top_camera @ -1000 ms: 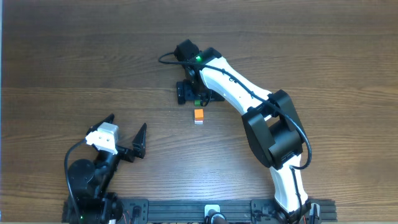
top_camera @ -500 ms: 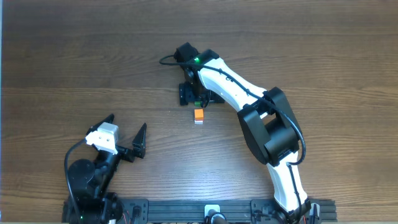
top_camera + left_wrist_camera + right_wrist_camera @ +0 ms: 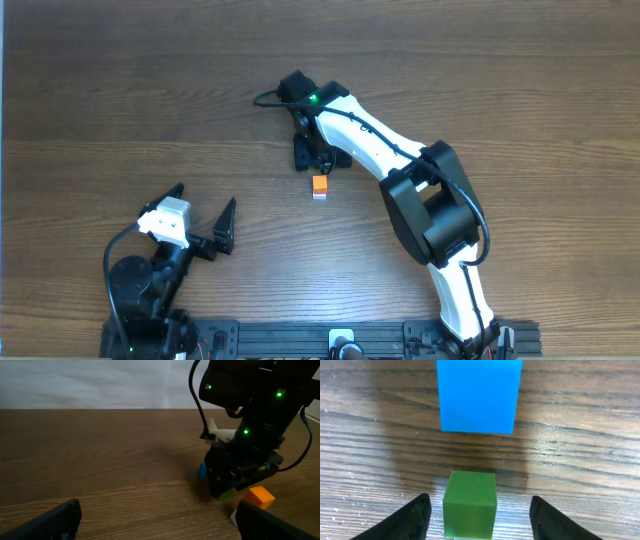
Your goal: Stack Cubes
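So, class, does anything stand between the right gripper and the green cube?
Nothing visible does. The green cube sits on the table between the open fingers of the right gripper, with bare wood on either side. The blue cube lies beyond it, apart.

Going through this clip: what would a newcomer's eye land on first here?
The right gripper, open, straddles a green cube mid-table without touching it, with a bright blue cube on the wooden table just beyond. Nearby, an orange cube sits on a white cube, and the left gripper rests open near its base.
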`<action>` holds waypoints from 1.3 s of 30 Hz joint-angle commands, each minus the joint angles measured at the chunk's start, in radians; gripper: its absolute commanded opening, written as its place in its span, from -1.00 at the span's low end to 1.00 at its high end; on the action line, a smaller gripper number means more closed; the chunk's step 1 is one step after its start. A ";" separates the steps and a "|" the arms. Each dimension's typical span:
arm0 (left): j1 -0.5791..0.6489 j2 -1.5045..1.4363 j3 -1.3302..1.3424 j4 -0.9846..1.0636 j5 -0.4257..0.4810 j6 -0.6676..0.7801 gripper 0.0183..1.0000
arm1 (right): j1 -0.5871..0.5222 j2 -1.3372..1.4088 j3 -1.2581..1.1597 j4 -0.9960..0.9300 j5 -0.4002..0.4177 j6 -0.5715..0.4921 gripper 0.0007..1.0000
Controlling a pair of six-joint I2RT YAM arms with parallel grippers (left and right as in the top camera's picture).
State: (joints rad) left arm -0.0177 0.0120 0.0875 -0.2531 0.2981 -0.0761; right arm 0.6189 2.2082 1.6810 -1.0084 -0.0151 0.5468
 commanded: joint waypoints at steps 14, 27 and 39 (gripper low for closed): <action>-0.005 -0.005 -0.006 0.000 -0.007 -0.011 1.00 | 0.018 0.018 -0.008 0.003 0.024 0.006 -0.21; -0.005 -0.005 -0.006 0.000 -0.007 -0.011 1.00 | 0.021 0.018 -0.008 0.007 0.023 0.006 -0.41; -0.005 -0.005 -0.006 0.000 -0.007 -0.011 1.00 | 0.025 0.018 -0.008 0.006 0.023 0.006 -0.59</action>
State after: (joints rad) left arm -0.0177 0.0120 0.0875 -0.2531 0.2981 -0.0761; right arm 0.6323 2.2116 1.6806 -1.0046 -0.0013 0.5495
